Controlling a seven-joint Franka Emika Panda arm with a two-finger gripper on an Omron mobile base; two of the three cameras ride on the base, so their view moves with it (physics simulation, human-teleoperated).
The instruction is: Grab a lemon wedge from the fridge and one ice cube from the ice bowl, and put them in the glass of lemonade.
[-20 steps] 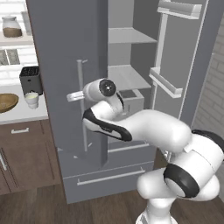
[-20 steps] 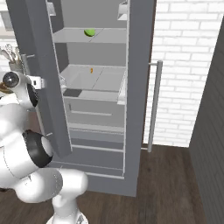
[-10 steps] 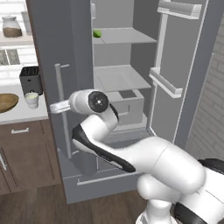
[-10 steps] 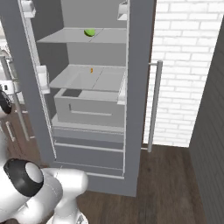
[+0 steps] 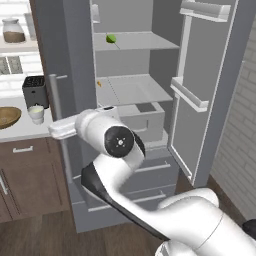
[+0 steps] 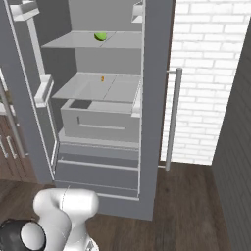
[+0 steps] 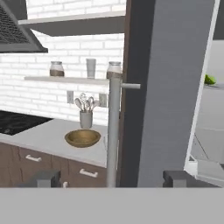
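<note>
With the gripper spread open astride the fridge door handle, the small green fruit waits at twelve o'clock on the top shelf; reaching in, the arm could clip the door.

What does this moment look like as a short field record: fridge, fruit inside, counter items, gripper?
fridge: both upper doors open
top shelf: small green fruit
middle shelf: tiny orange piece
counter: wooden bowl, small cup, toaster
gripper: open, holding nothing, fingertips either side of the left door handle
</note>
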